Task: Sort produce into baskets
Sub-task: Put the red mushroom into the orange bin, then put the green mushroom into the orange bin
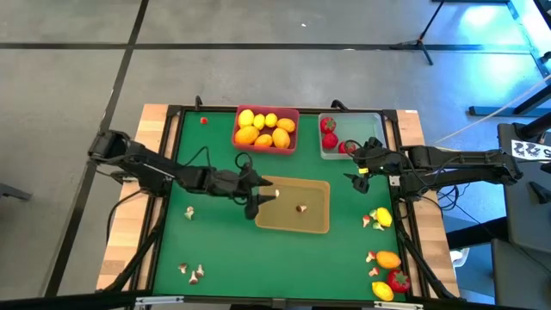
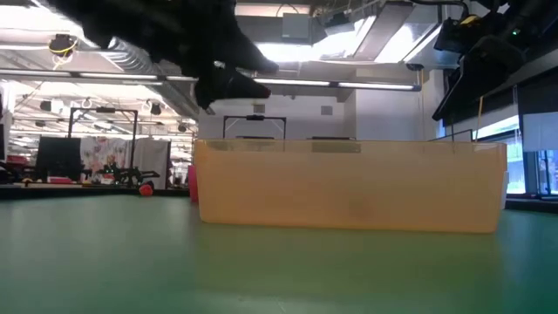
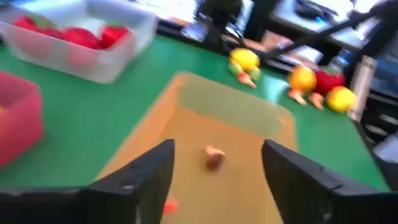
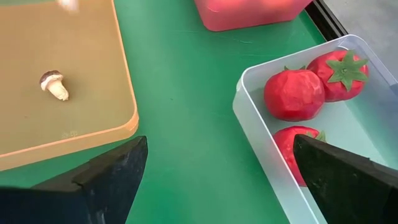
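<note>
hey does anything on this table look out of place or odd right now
One small red piece sits alone on the green mat near the far left corner, away from the clear tray holding the other red fruits. Otherwise nothing looks spilled or damaged; the loose mushrooms and fruit just remain unsorted.

Bright overhead lights, left wrist view blurred, low view foreground soft
</note>
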Available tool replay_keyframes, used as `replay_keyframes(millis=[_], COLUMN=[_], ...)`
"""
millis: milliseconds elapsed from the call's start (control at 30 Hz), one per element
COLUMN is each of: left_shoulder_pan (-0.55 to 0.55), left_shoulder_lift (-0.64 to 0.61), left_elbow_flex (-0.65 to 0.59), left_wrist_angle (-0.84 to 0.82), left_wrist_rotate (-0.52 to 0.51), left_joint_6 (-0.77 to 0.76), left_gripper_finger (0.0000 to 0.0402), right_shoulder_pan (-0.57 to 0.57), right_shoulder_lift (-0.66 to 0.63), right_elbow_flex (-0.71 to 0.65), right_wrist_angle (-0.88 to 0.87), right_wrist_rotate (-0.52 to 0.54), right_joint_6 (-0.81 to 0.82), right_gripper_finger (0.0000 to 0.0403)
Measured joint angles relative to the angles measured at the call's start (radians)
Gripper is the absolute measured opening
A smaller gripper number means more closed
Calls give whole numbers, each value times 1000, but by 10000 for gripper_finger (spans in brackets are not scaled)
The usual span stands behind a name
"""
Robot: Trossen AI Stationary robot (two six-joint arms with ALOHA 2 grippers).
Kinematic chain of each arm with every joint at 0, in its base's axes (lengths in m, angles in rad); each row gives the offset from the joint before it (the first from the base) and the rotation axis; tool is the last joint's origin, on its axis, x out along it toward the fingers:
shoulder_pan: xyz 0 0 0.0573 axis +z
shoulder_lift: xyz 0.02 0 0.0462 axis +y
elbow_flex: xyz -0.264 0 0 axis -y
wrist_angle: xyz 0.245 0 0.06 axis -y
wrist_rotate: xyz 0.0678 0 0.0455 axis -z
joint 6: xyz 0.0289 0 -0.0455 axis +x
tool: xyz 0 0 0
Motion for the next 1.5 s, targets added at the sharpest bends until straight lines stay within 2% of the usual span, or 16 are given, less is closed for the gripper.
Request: replay_keyframes(millis=[100,267,400,500,700,800,900,1100,1500], left_shoulder_pan=[-6,-55,-106,-155,-260,-307,-342,-390,-394], left_shoulder_lift=[-57,-112,-131,-129,-129,-129,-129,-108,-92], left_elbow_flex=[63,158,207,214,195,195,194,194,193], left_wrist_angle=[-238,-664,-964,-1159,-1439,-1518,-1543,-1559,-1598], left_wrist_rotate=[37,38,40,78,161,173,173,173,173], left_joint_6=[-42,-182,-401,-609,-958,-1074,-1123,-1135,-1072], left_gripper_finger=[264,270,261,254,244,241,241,241,241], right_shoulder_pan=[0,0,0,0,0,0,0,0,0], right_shoulder_lift=[0,0,0,0,0,0,0,0,0], right_elbow_flex=[0,1,1,1,1,1,1,1,1], right_wrist_angle=[-2,-1,0,0,0,0,0,0,-1], right_wrist_rotate=[-7,-7,-7,-7,-7,-7,-7,-7,-7], right_joint_6=[1,2,2,2,2,2,2,2,2], right_gripper_finger=[399,399,399,399,399,399,399,399,399])
